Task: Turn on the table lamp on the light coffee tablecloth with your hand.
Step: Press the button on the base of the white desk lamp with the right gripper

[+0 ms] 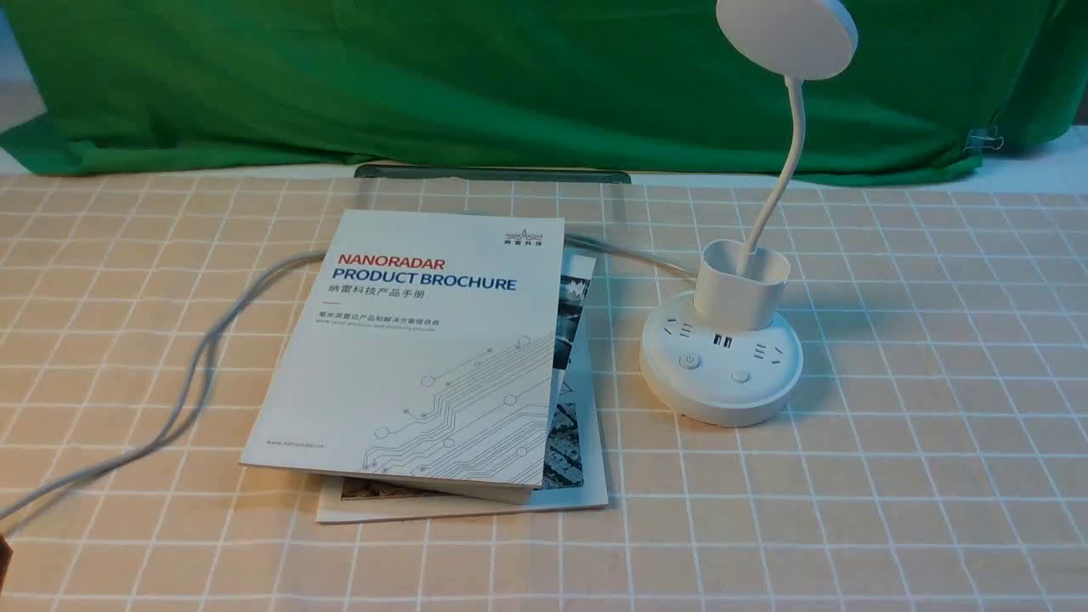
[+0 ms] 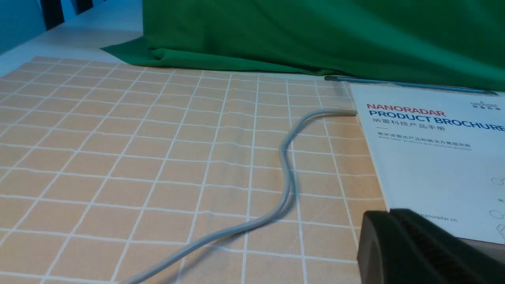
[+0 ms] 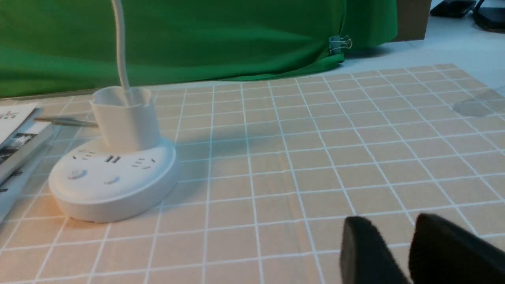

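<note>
The white table lamp (image 1: pixel 721 365) stands right of centre on the light coffee tablecloth (image 1: pixel 892 476), its disc head (image 1: pixel 786 34) raised on a thin neck and unlit. Two round buttons (image 1: pixel 688 361) sit on the front of the puck base. In the right wrist view the lamp (image 3: pixel 114 185) is well off to one side of my right gripper (image 3: pixel 393 221), which is open over bare cloth with nothing between its fingers. My left gripper (image 2: pixel 389 213) is shut and empty, low at the brochure's corner. Neither hand appears in the front view.
A white product brochure (image 1: pixel 425 348) lies on another booklet (image 1: pixel 586 476) left of the lamp. The grey cable (image 1: pixel 195 374) runs from under them off the left edge. Green cloth (image 1: pixel 510 76) hangs along the back, with a dark flat strip (image 1: pixel 493 174) at its foot.
</note>
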`<action>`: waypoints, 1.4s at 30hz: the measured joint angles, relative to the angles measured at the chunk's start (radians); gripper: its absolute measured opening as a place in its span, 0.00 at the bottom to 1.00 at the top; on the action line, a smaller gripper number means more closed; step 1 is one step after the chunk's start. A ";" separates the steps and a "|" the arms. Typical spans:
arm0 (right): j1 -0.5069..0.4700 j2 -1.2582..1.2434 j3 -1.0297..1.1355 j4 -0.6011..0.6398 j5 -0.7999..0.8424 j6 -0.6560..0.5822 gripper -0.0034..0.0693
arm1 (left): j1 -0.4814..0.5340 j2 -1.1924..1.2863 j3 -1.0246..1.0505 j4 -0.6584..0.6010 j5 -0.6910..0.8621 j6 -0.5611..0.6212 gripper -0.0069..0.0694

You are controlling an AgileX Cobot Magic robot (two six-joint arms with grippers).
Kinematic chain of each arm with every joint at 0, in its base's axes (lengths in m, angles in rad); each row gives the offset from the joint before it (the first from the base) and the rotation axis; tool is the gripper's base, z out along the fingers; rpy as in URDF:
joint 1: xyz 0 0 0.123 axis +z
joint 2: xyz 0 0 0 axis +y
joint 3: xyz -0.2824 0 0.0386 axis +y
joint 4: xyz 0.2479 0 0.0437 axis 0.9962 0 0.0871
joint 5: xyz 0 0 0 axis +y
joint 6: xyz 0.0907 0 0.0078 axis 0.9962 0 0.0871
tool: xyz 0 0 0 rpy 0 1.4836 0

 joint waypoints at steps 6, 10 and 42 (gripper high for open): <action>0.000 0.000 0.000 0.000 0.000 0.002 0.38 | 0.000 0.000 0.000 0.000 0.000 0.000 0.12; 0.000 0.000 0.000 0.000 0.000 0.004 0.38 | 0.000 0.000 0.000 0.000 0.000 0.000 0.12; 0.000 0.000 0.000 0.303 -0.003 0.698 0.38 | 0.000 0.000 0.000 0.018 0.000 0.000 0.12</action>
